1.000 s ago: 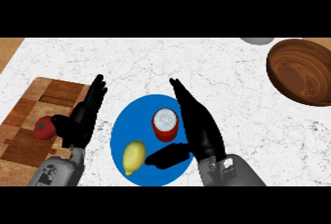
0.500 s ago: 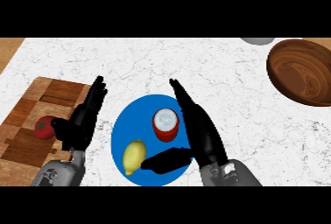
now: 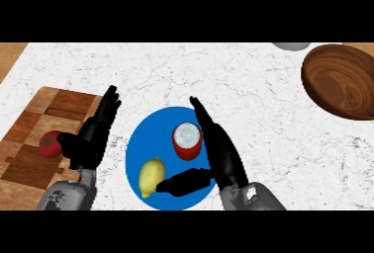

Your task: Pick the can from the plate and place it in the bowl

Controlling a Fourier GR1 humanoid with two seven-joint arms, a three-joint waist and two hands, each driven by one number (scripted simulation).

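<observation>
A red can (image 3: pixel 186 142) with a silver top stands upright on the blue plate (image 3: pixel 142 148), near the plate's right side. My right hand (image 3: pixel 219 150) is open beside it: the straight fingers run along the can's right side and the thumb (image 3: pixel 182 183) lies across the plate below it. A yellow lemon (image 3: pixel 151 176) also lies on the plate, lower left of the can. The brown wooden bowl (image 3: pixel 343 81) sits at the far right, partly cut off by the view's edge. My left hand (image 3: pixel 91 138) rests open, left of the plate.
A wooden cutting board (image 3: pixel 36 143) lies at the left with a red tomato (image 3: pixel 50 144) on it. A grey object (image 3: pixel 291 46) peeks in at the top right. White marble counter (image 3: pixel 241 79) stretches between plate and bowl.
My right hand has shifted slightly closer to the can, thumb sliding further under it across the plate. The left hand has hardly moved.
</observation>
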